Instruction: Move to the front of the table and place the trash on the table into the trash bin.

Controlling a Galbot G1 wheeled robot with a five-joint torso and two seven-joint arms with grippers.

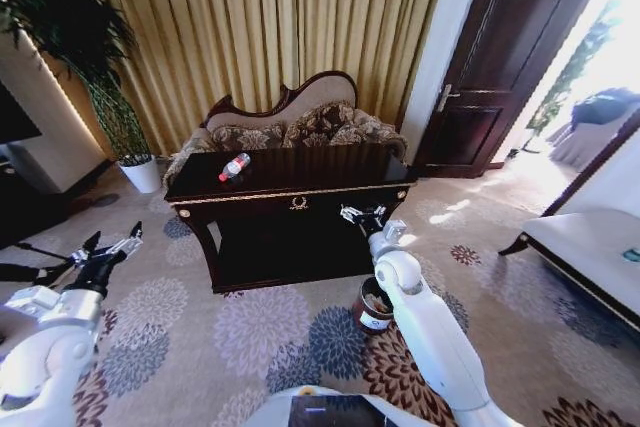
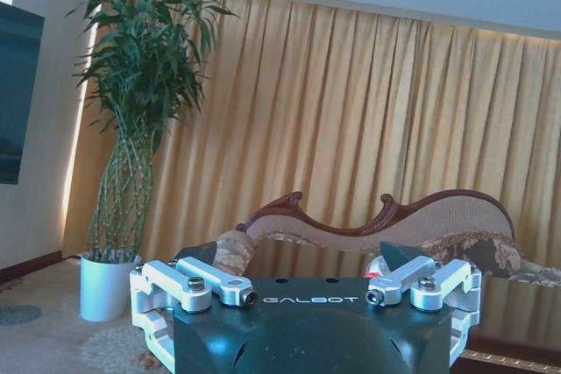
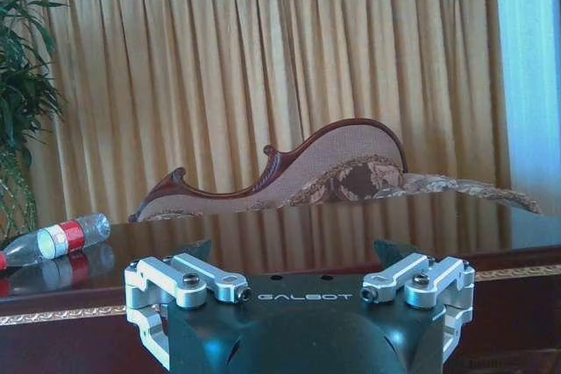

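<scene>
The dark glossy table stands a little ahead of me at the centre of the head view. A clear plastic bottle with a red cap and label lies on its left part; the right wrist view shows this bottle on the tabletop. The small dark brown trash bin sits on the carpet before the table's right front leg, beside my right arm. My right gripper is open, held at the table's right front edge. My left gripper is open, over the carpet left of the table.
A carved sofa stands behind the table against gold curtains. A tall plant in a white pot is at the back left. A dark door and a pale low bench are on the right.
</scene>
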